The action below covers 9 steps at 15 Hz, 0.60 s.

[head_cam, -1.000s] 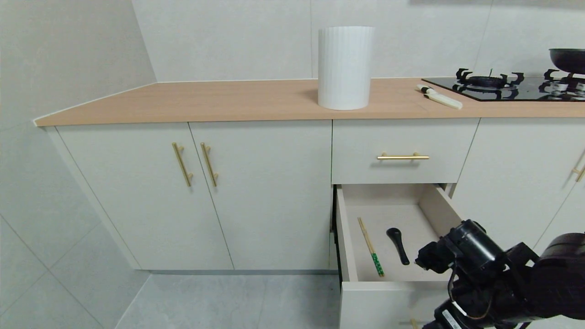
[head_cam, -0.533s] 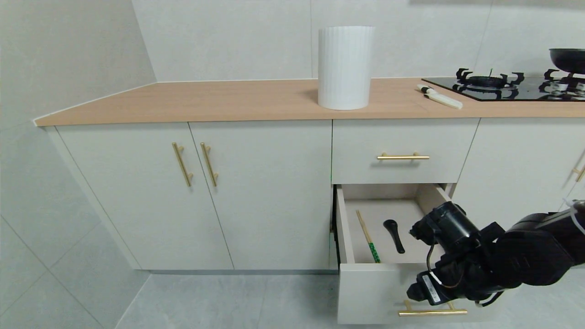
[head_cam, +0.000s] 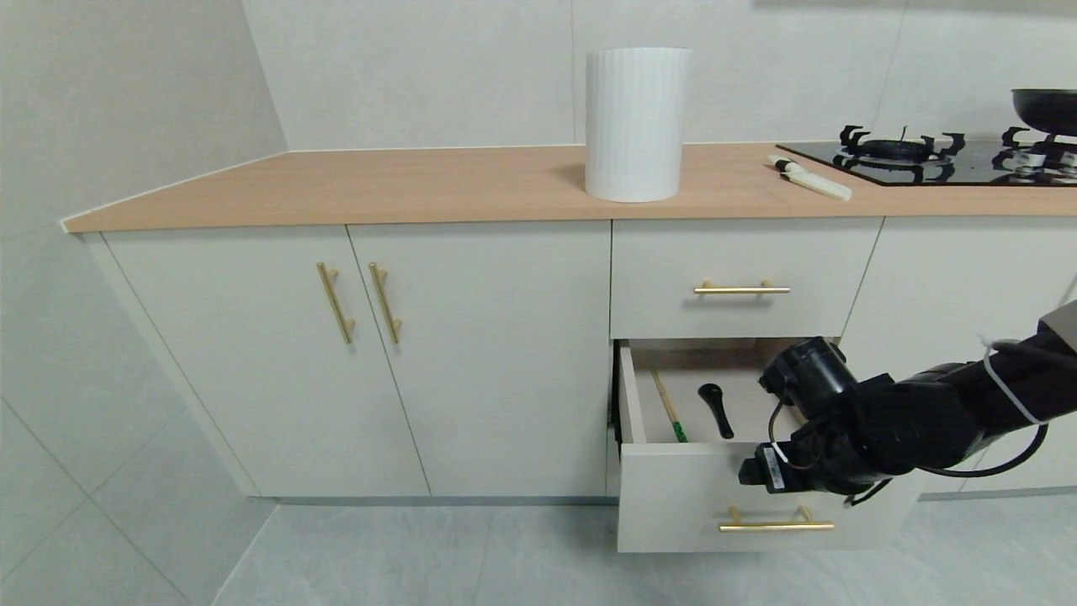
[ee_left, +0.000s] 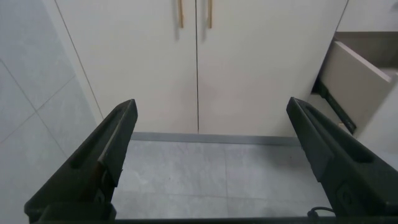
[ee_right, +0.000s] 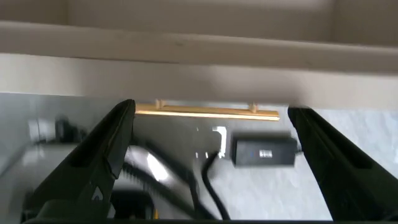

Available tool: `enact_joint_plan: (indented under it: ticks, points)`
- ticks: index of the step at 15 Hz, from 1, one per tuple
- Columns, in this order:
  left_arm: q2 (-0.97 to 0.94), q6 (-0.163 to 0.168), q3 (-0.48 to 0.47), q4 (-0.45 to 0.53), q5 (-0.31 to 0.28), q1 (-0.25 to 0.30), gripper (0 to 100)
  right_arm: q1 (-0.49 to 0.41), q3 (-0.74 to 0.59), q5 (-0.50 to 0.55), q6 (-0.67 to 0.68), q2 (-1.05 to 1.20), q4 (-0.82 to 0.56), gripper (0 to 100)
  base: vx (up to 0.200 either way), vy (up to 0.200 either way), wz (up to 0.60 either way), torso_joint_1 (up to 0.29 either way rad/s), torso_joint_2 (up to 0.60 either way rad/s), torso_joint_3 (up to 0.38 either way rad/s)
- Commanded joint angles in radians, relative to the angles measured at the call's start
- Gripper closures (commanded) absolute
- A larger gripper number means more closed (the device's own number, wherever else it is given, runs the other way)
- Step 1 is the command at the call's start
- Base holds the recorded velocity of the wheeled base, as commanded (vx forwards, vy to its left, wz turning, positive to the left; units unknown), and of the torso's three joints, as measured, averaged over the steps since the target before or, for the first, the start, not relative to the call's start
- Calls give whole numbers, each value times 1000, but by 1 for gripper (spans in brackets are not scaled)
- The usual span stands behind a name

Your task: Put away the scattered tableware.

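We see the drawer (head_cam: 673,497) partly open, below a shut one. Inside it lie the chopsticks (head_cam: 669,411) along its left wall, and just right of them the black spoon (head_cam: 716,410), the two apart. The right gripper (ee_right: 209,111) sits at the drawer's front panel, just above the gold handle (head_cam: 776,526), its fingers spread wide and gripping nothing; whether it touches the panel we cannot tell. The left gripper (ee_left: 211,106) hangs over the floor to the left of the drawer, facing the cabinet doors (ee_left: 249,56), its fingers spread too. On the counter above the drawer stand a white canister (head_cam: 634,124) and, further right, a knife (head_cam: 809,178).
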<state>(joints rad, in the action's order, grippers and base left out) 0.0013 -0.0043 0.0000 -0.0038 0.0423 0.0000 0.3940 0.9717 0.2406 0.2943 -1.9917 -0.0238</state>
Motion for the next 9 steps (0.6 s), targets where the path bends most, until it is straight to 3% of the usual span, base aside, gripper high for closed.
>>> enact_joint_plan:
  ticks: [1, 5, 9]
  points:
    - [0, 0, 0, -1, 1, 0, 0, -20, 4, 2, 0, -41, 42, 0, 0, 0, 0, 0, 0, 0]
    - [0, 0, 0, -1, 1, 0, 0, -43, 51, 2, -10, -125, 196, 0, 0, 0, 0, 0, 0, 0]
    - [0, 0, 0, -1, 1, 0, 0, -49, 179, 2, -15, -202, 220, 0, 0, 0, 0, 0, 0, 0]
